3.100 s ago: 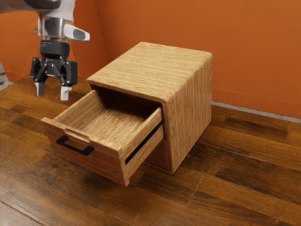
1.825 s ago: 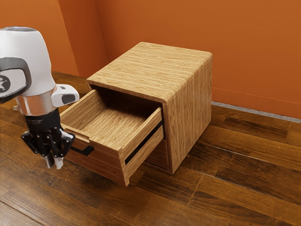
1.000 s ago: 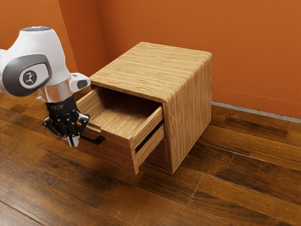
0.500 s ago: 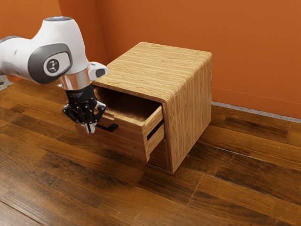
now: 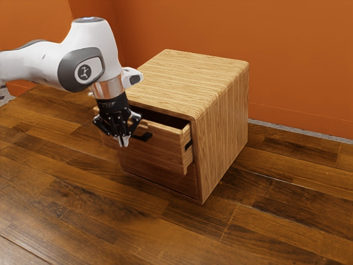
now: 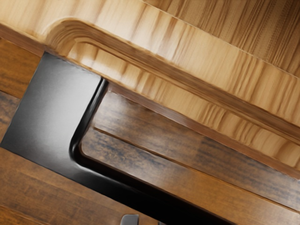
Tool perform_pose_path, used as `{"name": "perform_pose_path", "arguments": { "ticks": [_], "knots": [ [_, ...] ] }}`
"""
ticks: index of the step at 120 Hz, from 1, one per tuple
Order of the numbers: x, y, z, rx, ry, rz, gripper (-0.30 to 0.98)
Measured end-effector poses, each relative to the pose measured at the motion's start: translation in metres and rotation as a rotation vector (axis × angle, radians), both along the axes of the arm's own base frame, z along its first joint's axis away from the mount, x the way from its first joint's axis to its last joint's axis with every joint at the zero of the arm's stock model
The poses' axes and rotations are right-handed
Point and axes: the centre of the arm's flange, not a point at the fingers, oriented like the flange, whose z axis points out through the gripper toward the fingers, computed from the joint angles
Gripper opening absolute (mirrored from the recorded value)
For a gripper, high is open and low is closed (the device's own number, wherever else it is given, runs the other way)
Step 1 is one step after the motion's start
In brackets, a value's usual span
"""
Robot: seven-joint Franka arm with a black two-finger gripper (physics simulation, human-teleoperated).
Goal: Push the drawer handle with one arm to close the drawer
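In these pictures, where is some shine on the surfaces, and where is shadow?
Wrist view: pale, soft shine on the flat end of the black handle, fainter along its inner edge. Exterior view: deep shadow inside the drawer, and darker floor close beside the cabinet.

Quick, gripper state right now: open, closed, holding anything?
Black two-finger gripper: closed or nearly so, at the black bar handle, not gripping it.

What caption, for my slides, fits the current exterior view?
Jointed black gripper at black bar handle of a partly open wooden drawer.
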Motion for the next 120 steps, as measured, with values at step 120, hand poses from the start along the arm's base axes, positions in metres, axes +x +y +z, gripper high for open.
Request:
{"name": "perform_pose_path", "arguments": {
  "ticks": [120],
  "knots": [
    [-0.007, -0.032, 0.142, -0.026, -0.142, -0.116, 0.32]
  ]
}}
